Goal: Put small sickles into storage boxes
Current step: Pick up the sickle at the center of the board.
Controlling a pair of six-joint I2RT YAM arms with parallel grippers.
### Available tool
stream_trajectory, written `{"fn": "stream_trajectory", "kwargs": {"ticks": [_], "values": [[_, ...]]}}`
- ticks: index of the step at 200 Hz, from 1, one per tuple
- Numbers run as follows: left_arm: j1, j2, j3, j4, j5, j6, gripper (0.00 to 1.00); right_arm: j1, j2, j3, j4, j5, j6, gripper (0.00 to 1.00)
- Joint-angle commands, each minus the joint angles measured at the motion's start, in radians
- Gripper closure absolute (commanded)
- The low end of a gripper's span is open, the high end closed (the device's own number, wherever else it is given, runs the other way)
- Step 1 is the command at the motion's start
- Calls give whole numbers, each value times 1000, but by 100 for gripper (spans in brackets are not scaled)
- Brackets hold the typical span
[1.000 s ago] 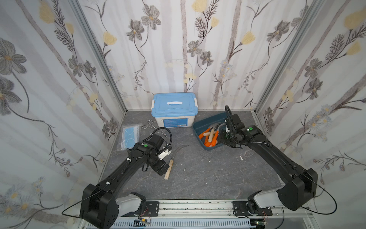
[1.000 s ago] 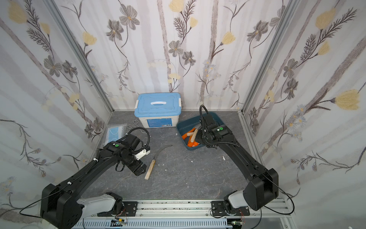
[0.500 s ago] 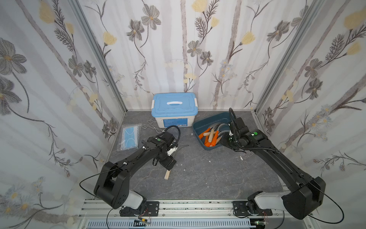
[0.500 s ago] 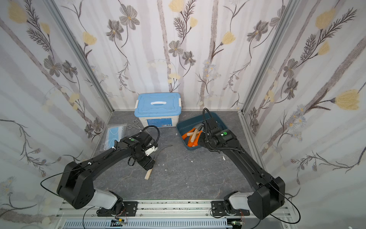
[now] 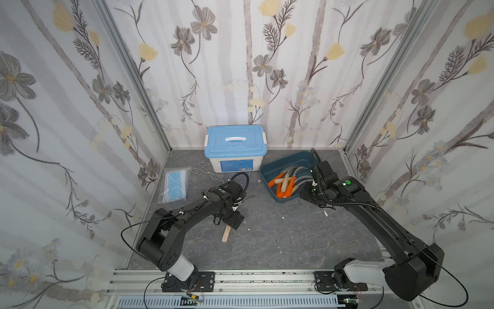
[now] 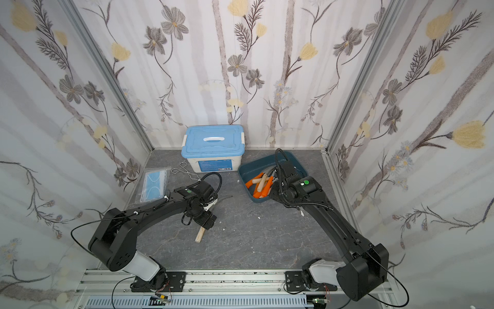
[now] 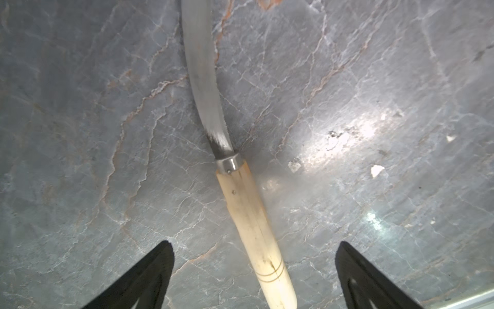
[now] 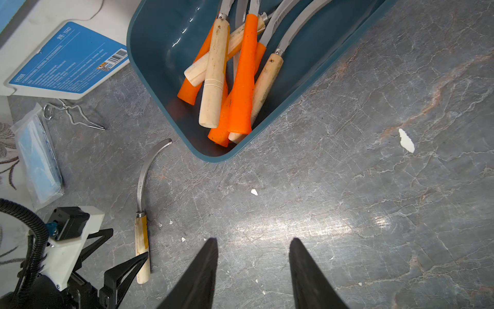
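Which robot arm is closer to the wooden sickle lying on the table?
Left. The left gripper hangs right over the wooden sickle, open jaws either side of its handle. The right gripper is off by the blue tray, away from it.

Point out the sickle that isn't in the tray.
The wooden-handled sickle lying on the table under the left gripper; the others sit in the blue tray.

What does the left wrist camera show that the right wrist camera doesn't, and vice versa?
Only the left wrist view: the rings scored near the loose sickle's handle end. Only the right wrist view: the teal tray of sickles, white box, wire tongs, mask packet. Both: that sickle on the grey table, with the open left end effector straddling its handle.
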Motion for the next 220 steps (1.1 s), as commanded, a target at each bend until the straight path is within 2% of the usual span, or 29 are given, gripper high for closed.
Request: {"fn": "stream_trajectory", "kwargs": {"ticks": [1,19,101,153,201,220], "values": [[-2,7,-15,33,-46,-47,4,1,-6,-10,4,25,19,54],[-1,8,-28,50,-70,-65,4,1,-4,-13,3,27,21,54],[-2,32,-42,71,-27,-98,6,0,-8,-16,3,37,29,54],[-2,45,-62,102,-17,-127,15,0,-31,-27,-15,49,40,54],[-2,73,-58,100,-16,-138,16,0,-71,-71,-20,58,51,54],[-3,80,-55,97,-25,-142,24,-1,-83,-77,-17,63,57,54]]}}
